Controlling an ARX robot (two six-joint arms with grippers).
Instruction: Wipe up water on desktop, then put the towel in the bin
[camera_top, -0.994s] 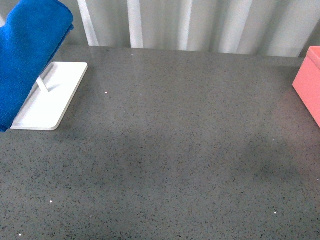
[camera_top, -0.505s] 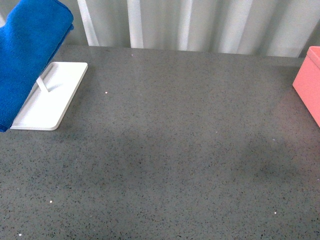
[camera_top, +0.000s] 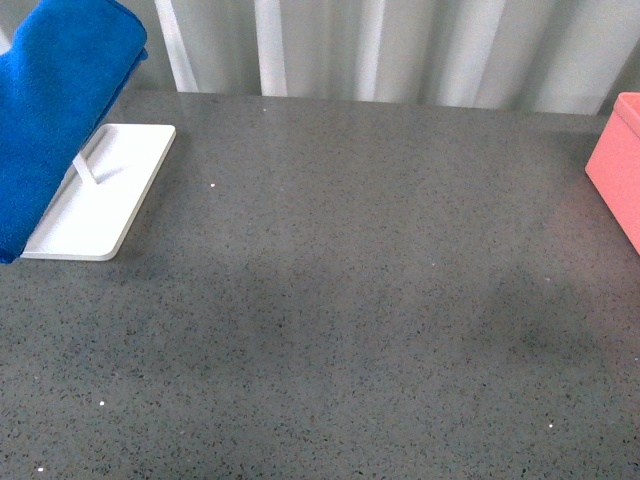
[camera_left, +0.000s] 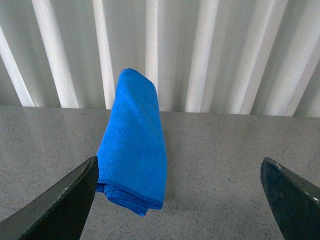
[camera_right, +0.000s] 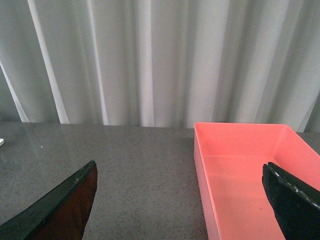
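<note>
Far left, the plush blue towel (camera_top: 55, 110) hangs folded, stitched hem down, over a flat white tray (camera_top: 115, 190) with rounded corners. The left gripper (camera_left: 179, 161) faces it with its fingers spread wide, not touching it. The speckled grey stone desktop (camera_top: 350, 300) fills the middle. Far right sits the smooth salmon-pink bin (camera_top: 618, 160), bare floor showing, and the right gripper (camera_right: 180, 166) is spread wide too.

Soft, diffuse, fairly bright light fills every view. Two faint, broad shadows lie across the middle of the worktop (camera_top: 350, 230), and a pale sheen runs along its far edge. The dark fingers (camera_left: 60, 205) in the left wrist view look slightly out of focus.
</note>
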